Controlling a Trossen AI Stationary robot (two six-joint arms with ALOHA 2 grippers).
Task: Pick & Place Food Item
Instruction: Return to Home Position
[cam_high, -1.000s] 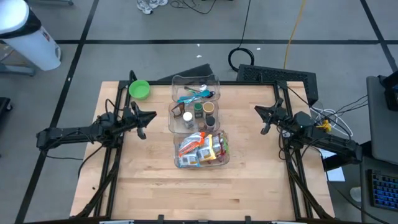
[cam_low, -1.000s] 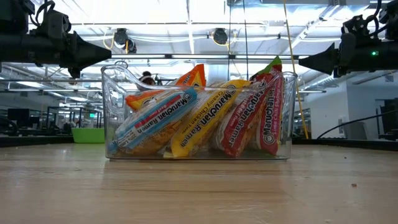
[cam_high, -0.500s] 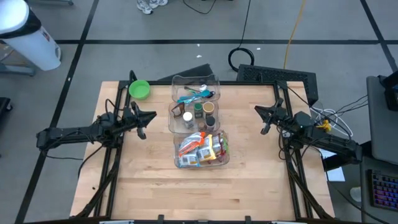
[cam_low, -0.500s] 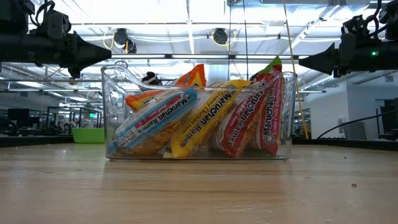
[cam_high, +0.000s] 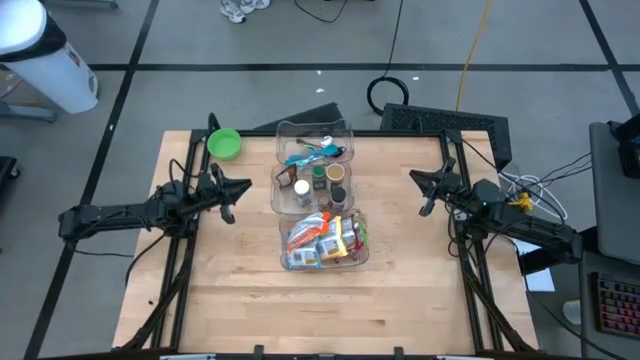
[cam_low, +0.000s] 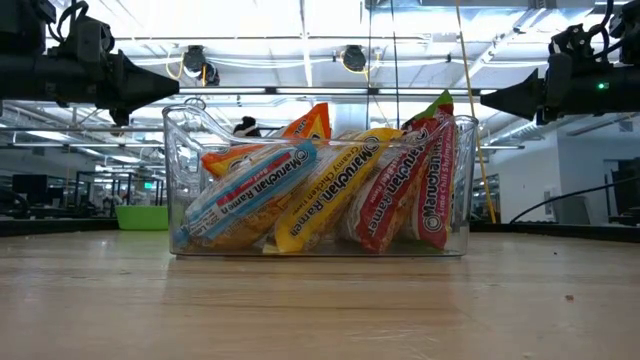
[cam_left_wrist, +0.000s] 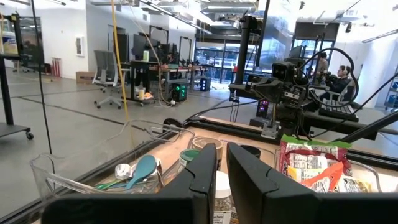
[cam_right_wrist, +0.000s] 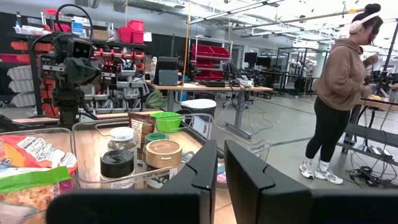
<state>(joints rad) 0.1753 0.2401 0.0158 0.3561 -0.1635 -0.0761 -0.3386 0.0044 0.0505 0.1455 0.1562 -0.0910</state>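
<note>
Several ramen packets (cam_high: 323, 241) (cam_low: 320, 185) lean against one another inside a clear bin (cam_low: 180, 150) near the table's middle. My left gripper (cam_high: 245, 184) (cam_left_wrist: 222, 163) hovers shut at the table's left side, above table height and pointing level toward the bins. My right gripper (cam_high: 412, 176) (cam_right_wrist: 221, 163) hovers shut at the right side, also pointing toward them. Neither touches anything.
Beyond the ramen bin stand a clear bin of jars (cam_high: 312, 183) and a clear bin of utensils (cam_high: 315, 148). A green bowl (cam_high: 223, 144) sits at the far left corner. Bare wood lies near the front edge (cam_high: 320, 310). A person (cam_right_wrist: 339, 93) stands in the room beyond.
</note>
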